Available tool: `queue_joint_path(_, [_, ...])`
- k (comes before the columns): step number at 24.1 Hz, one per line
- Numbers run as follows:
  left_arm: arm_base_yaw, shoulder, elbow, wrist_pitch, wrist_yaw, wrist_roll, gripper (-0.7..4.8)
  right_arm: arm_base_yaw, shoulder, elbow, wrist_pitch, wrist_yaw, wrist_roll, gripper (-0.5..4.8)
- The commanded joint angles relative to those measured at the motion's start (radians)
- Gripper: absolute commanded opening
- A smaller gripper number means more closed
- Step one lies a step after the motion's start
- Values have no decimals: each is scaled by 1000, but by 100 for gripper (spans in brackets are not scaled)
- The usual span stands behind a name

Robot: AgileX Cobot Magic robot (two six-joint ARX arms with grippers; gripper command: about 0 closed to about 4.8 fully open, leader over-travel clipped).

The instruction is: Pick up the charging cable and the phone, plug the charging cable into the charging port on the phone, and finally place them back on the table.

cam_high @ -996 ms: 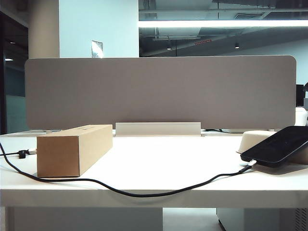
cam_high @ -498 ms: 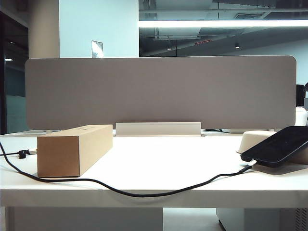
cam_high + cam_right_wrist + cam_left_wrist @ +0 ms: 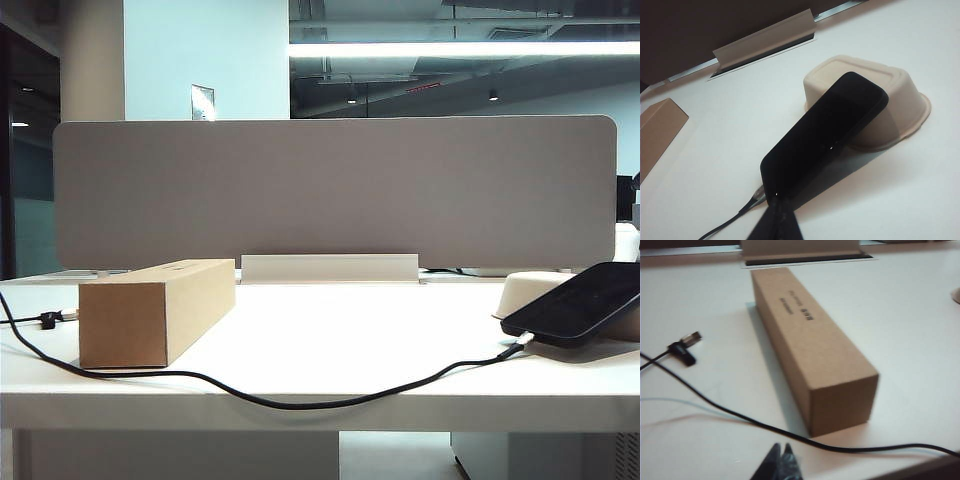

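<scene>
I see my left pincer (image 3: 781,460) closed and empty near the brown cardboard box (image 3: 810,345), over the thin black charging cable (image 3: 740,415). Right of that box, my closed right pincer (image 3: 777,220) hangs by the glossy black phone (image 3: 827,132), which leans plugged-in on an upturned cream tray (image 3: 900,100) on the white worktop (image 3: 340,330).

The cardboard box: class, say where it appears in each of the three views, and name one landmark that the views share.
Exterior view: the cardboard box stands on the left of the table.
Left wrist view: it fills the middle, end-on.
Right wrist view: only a corner shows at the edge.
Shared landmark: the charging cable, running past the box toward the phone.
</scene>
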Motion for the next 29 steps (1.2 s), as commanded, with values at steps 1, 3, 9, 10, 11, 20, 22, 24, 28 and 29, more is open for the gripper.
queue_joint_path(1, [94, -1, 4, 12, 49, 1, -6, -1, -1, 2, 18, 2, -4, -6])
queue_joint_path(3, [140, -13, 4, 6, 48, 1, -6, -1, -1, 2, 17, 2, -4, -5])
queue_joint_path(9, [302, -121, 4, 1, 47, 1, -6, -1, -1, 2, 18, 2, -4, -5])
queue_joint_path(10, [317, -132, 4, 7, 47, 1, -6, -1, -1, 2, 18, 2, -4, -5])
queue_joint_path(11, [330, -128, 4, 13, 47, 1, -6, -1, -2, 2, 18, 2, -4, -5])
queue_joint_path(20, [357, -129, 3, 5, 48, 1, -6, -1, -3, 2, 21, 6, -11, -5])
queue_joint_path(22, [357, -129, 3, 5, 48, 1, -6, -1, -3, 2, 56, 6, -31, -5])
queue_joint_path(24, [357, -129, 3, 5, 48, 1, -6, -1, -3, 2, 82, 14, -53, -5])
queue_joint_path(28, [357, -129, 3, 5, 48, 1, -6, -1, -3, 2, 97, 32, -67, -5])
queue_joint_path(29, [357, -129, 3, 5, 48, 1, -6, -1, -3, 2, 97, 32, -67, -5])
